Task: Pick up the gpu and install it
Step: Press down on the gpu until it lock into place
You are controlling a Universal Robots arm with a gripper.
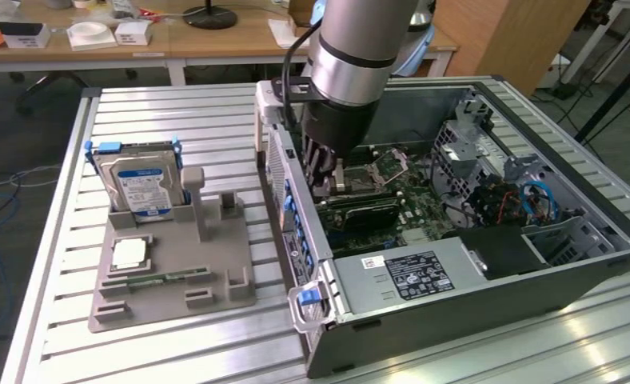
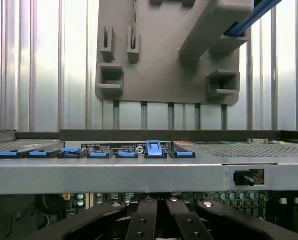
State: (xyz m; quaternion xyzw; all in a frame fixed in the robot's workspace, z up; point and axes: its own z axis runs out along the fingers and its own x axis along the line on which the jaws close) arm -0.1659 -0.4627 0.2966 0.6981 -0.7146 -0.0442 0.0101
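Observation:
The gpu (image 1: 363, 210) stands on edge inside the open computer case (image 1: 571, 268), a dark card over the green motherboard, running out from the case's rear wall. My gripper (image 1: 329, 182) reaches down into the case and sits on the card's end nearest that wall. In the wrist view the black fingers (image 2: 143, 220) are drawn close together, so the gripper (image 2: 159, 202) is shut, and the card's edge is hidden below them. Just beyond them rises the case's rear wall (image 2: 138, 172).
On the slatted table at the exterior view's left lies a grey holder (image 1: 177, 300) with a blue-labelled hard drive (image 1: 139, 184), a small chip (image 1: 130, 254) and a narrow memory stick (image 1: 165, 278). Its two upright slots (image 1: 210, 204) stand bare. A power supply (image 1: 411, 272) and drive cage (image 1: 470, 136) crowd the case.

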